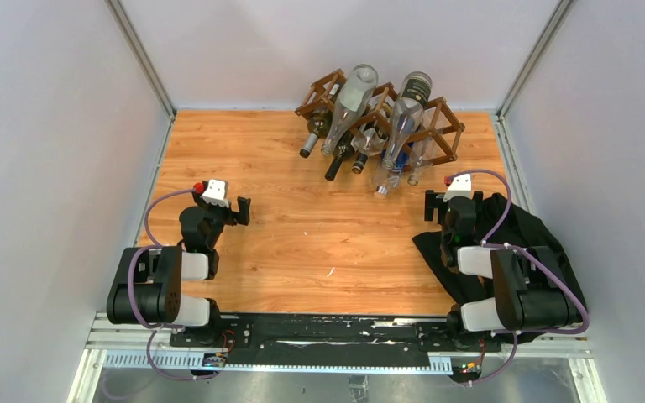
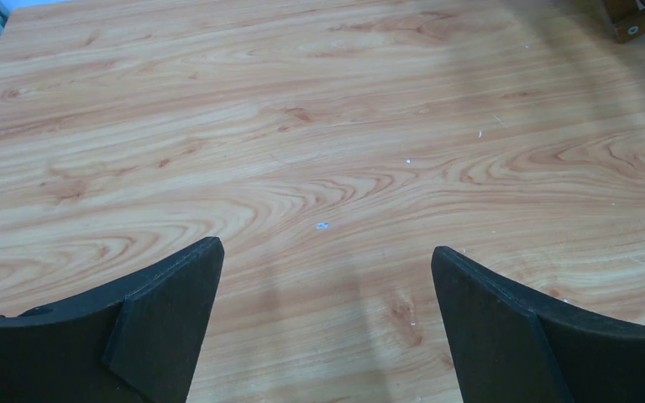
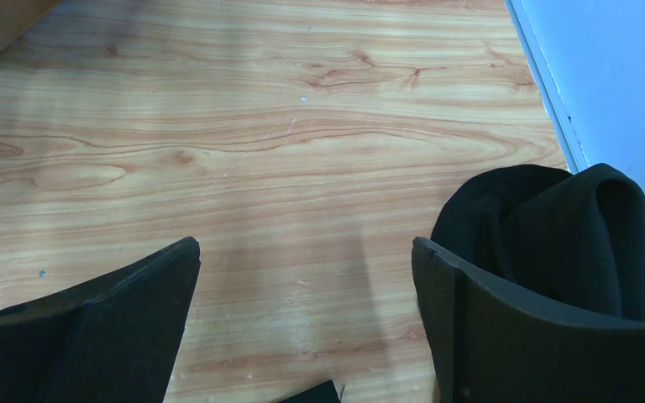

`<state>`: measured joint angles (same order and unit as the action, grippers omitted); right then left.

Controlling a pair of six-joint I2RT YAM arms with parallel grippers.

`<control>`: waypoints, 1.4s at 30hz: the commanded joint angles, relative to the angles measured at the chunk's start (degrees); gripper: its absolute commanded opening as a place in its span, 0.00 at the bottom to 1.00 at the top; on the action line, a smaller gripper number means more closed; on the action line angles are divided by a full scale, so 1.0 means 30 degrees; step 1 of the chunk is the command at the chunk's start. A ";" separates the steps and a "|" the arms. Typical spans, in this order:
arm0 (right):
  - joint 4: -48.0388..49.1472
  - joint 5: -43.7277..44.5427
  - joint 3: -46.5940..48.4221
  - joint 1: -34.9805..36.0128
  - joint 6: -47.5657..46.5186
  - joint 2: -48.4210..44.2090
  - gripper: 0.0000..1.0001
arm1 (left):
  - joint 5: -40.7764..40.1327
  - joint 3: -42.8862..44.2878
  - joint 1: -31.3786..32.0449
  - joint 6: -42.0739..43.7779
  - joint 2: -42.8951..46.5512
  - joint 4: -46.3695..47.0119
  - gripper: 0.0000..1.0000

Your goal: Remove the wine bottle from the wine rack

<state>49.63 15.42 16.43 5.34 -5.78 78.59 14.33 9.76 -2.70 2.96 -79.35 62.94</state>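
Dark brown wooden wine rack [image 1: 317, 91] sits at the far edge of the counter [image 1: 302, 252], centre-right. Its cells hold several bottles, necks pointing toward the arms. A dark wine bottle [image 1: 313, 134] lies in the left cell, with more dark and clear ones beside it. 2 clear bottles [image 1: 354, 96] lie across the top of the lattice. The left jaws are apart over bare wood, holding nothing. The right jaws are apart and empty, just beside a black cloth [image 1: 546, 227]. Both are well apart from the rack.
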 commanded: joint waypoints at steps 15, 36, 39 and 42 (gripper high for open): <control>-0.4880 0.3450 0.2619 -0.0402 0.1596 -0.0889 1.00 | 0.0407 0.0170 0.0021 0.0416 0.0387 0.0453 1.00; -2.0428 0.2972 0.6072 -0.2201 1.3658 -1.1565 1.00 | 0.1186 1.0317 -0.1030 0.1951 0.5394 -1.9284 1.00; -2.1714 0.0908 0.8319 -0.2222 1.3119 -1.1051 1.00 | 0.1522 1.2802 -0.1051 0.1774 0.4772 -2.2503 1.00; -2.3548 -0.0683 1.1244 -0.2095 1.2881 -0.9631 1.00 | 0.1738 1.5145 -0.1070 0.1448 0.3980 -2.5318 1.00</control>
<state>-11.94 21.50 40.45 -0.69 31.77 46.22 17.41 47.83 -5.54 7.31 -65.19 3.42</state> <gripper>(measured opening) 1.000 0.999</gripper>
